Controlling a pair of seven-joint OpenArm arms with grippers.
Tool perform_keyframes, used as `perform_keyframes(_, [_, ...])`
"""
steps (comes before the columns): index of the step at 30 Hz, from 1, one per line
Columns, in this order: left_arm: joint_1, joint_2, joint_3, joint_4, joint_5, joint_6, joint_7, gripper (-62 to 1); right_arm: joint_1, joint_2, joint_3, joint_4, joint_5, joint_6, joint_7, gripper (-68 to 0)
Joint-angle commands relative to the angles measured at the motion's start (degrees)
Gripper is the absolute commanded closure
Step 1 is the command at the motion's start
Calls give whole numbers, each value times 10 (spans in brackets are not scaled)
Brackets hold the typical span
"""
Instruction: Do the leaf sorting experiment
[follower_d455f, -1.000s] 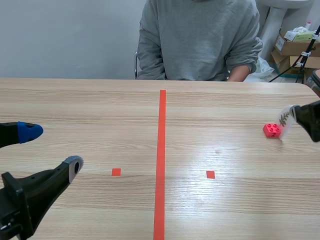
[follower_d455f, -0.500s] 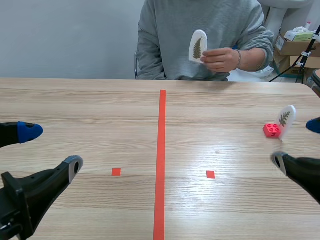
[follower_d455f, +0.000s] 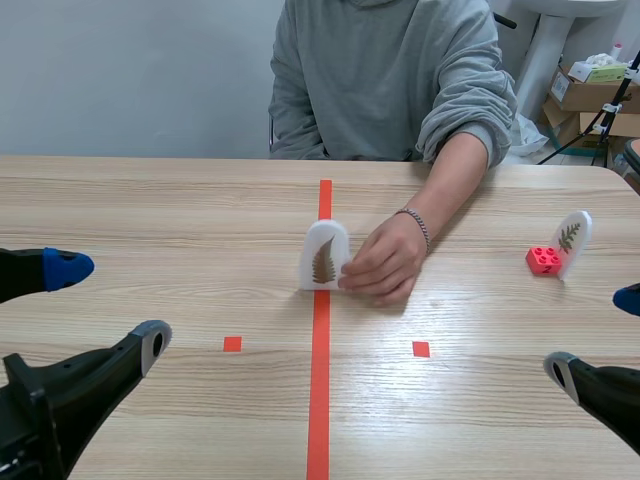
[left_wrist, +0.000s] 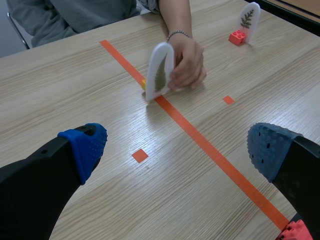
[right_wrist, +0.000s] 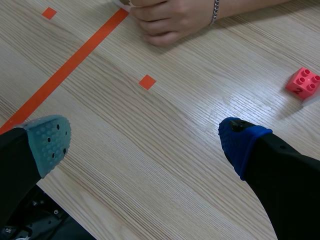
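A white leaf card (follower_d455f: 323, 256) stands upright on the red centre line, held by a person's hand (follower_d455f: 385, 262). The left wrist view shows this card (left_wrist: 160, 70) and hand (left_wrist: 187, 62) well ahead of my open left gripper (left_wrist: 177, 150). A second leaf card (follower_d455f: 572, 240) leans upright against a red brick (follower_d455f: 543, 260) at the right. My left gripper (follower_d455f: 110, 304) rests at the near left, holding nothing. Near the front right, my right gripper (follower_d455f: 597, 333) is open too, with the red brick (right_wrist: 304, 82) ahead of it to one side.
The person sits across the table, an arm stretched to the centre line. The hand (right_wrist: 170, 17) lies ahead of my right gripper (right_wrist: 145, 140). Cardboard boxes (follower_d455f: 590, 90) stand beyond the table's far right corner.
My right gripper drew back from the card by the red brick toward the near edge. The person raised another card, then set it down on the centre line.
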Motion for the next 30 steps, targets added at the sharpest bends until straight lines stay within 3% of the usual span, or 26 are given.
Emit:
perform_keyframes(1, [1, 3, -4, 12, -3, -1, -8, -602, 8, 0, 8, 9, 7, 4, 10, -606])
perform_keyframes(30, [1, 3, -4, 12, -3, -1, -8, -602, 8, 0, 8, 9, 7, 4, 24, -606])
